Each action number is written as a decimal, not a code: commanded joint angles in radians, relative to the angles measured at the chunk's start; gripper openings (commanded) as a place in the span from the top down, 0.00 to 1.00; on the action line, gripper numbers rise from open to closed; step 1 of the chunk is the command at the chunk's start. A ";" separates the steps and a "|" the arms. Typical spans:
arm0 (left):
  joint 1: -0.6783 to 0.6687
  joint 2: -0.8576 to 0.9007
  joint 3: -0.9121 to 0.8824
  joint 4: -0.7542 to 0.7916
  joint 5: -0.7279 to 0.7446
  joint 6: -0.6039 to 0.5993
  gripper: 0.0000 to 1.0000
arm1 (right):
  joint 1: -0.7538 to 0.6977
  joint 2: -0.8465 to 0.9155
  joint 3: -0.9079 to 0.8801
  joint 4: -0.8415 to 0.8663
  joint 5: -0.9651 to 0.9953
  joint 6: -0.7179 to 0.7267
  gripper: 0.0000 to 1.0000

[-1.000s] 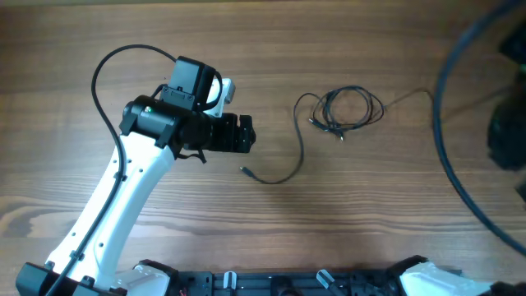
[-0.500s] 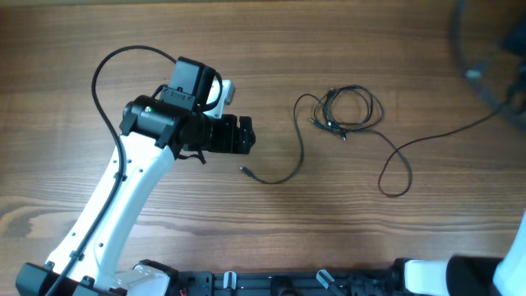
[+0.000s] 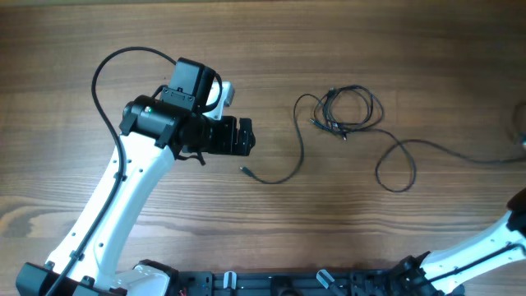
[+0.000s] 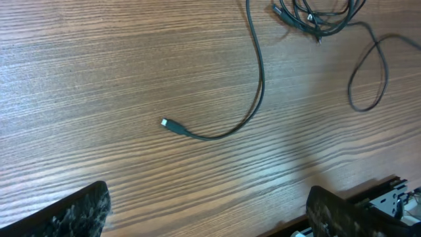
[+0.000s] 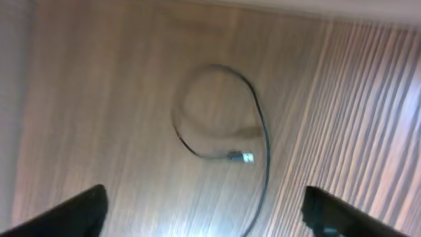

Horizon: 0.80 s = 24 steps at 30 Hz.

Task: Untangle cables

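Two free tails off one tangle [image 3: 349,109]; near plug [image 3: 245,171] closest to the left fingers [image 3: 246,141].
Overhead: left of and below the tangle, just beneath those fingers; second tail [image 3: 394,168] looping right of the tangle. Left wrist: left fingers [image 4: 85,210] spread wide, empty, near plug [image 4: 166,123] ahead between them, cable curving back toward the tangle [image 4: 316,13]. Right wrist: blurred; right fingers [image 5: 72,210] apart, empty, above a loop ending in a far plug [image 5: 240,157].

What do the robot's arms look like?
Both arms are long white tubes with chunky black joints. The left arm ends in a black gripper, has a thin black cable looping off it and a tiny green dot on a joint. Only a bit of the right arm shows. The fingers are dark and speckled.
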 commanded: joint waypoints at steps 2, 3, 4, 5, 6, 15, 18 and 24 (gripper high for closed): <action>0.005 -0.016 0.000 0.000 -0.006 0.016 0.03 | -0.006 0.061 0.000 -0.103 -0.131 0.001 0.00; 0.005 -0.016 0.000 0.003 -0.006 0.016 0.03 | 0.002 0.064 -0.008 -0.138 -0.152 -0.030 0.01; 0.005 -0.016 0.000 0.007 -0.006 0.016 0.03 | 0.017 0.065 -0.019 -0.180 -0.171 -0.072 0.00; 0.005 -0.016 0.000 0.009 -0.006 0.016 0.03 | 0.039 0.065 -0.032 -0.218 -0.177 -0.100 0.00; 0.005 -0.016 0.000 0.011 -0.006 0.016 0.03 | 0.061 0.065 -0.041 -0.248 -0.177 -0.110 0.00; 0.005 -0.016 0.000 0.011 -0.006 0.016 0.02 | 0.353 0.064 -0.179 -0.314 -0.013 -0.003 0.00; 0.005 -0.016 0.000 0.011 -0.006 0.015 0.02 | 0.435 0.064 -0.236 -0.272 0.054 0.121 0.00; 0.005 -0.016 0.000 0.011 -0.006 0.016 0.00 | 0.545 0.056 -0.425 -0.186 0.148 0.455 0.00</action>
